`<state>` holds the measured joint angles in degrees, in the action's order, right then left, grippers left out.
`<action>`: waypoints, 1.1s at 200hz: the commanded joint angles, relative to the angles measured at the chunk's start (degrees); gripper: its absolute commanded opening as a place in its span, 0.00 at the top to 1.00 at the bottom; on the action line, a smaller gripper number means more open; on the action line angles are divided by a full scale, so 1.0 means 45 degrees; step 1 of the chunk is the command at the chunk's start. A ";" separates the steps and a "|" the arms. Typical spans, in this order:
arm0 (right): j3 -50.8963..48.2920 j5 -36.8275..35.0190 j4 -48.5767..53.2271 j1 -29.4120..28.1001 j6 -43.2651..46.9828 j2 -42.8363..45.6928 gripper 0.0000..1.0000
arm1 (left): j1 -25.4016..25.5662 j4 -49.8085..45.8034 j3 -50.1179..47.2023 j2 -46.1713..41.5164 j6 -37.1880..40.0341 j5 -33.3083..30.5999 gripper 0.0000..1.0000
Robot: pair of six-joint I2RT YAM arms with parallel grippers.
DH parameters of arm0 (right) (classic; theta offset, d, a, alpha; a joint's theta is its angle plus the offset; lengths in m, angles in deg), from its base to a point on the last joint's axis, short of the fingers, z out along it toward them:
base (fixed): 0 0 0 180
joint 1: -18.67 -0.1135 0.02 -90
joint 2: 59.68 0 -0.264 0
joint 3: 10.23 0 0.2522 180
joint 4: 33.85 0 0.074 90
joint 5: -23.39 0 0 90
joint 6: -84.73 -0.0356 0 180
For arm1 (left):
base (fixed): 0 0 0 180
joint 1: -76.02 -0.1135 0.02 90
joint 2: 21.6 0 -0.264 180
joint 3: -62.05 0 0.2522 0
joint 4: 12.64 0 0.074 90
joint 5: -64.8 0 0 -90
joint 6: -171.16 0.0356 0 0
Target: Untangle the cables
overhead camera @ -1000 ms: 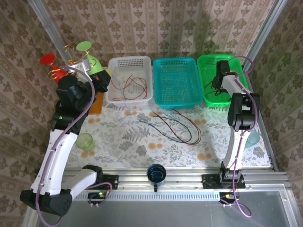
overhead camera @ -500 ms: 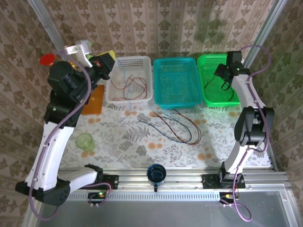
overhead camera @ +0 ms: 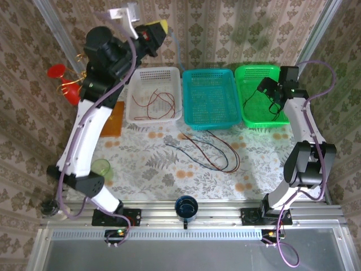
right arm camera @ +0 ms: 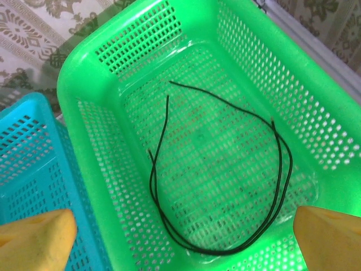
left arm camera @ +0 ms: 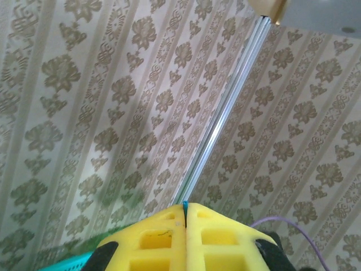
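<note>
High at upper left of the top external view, the left gripper (overhead camera: 153, 35) hangs; the right gripper (overhead camera: 271, 95) is over the green basket (overhead camera: 248, 69), and tangled cables (overhead camera: 211, 149) lie mid-table. Low in the left wrist view, yellow pads (left arm camera: 152, 243) press together on a teal cable (left arm camera: 184, 204). Across the right wrist view, the pads stand spread wide at the bottom corners, and a black cable (right arm camera: 151, 183) lies looped in the basket.

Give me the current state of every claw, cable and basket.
Left claw: shut on blue cable, raised high.
Right claw: open, over green basket.
Black cable: lying loose in green basket.
White basket: holds red cables.
Teal basket: empty.
Table cables: overlapping, not yet sorted.
</note>
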<state>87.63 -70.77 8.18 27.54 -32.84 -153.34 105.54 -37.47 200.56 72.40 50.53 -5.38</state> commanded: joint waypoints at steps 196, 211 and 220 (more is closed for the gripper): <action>-0.2086 0.1614 -0.0314 0.0179 0.0302 0.2524 0.00 | 0.1442 -0.1452 0.2205 1.0767 -0.1588 0.1241 1.00; -0.2081 0.1587 -0.0306 0.0178 0.0365 0.2508 0.00 | 0.1555 -0.2162 0.2568 1.1308 -0.1441 0.1279 1.00; -0.2064 0.1518 -0.0197 0.0179 0.0455 0.2473 0.00 | 0.1584 -0.2487 0.2632 1.1462 -0.1417 0.1170 1.00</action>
<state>78.93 -64.57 6.87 28.06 -32.23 -143.88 112.38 -41.60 208.62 122.78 41.20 0.36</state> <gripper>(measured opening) 0.999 0.053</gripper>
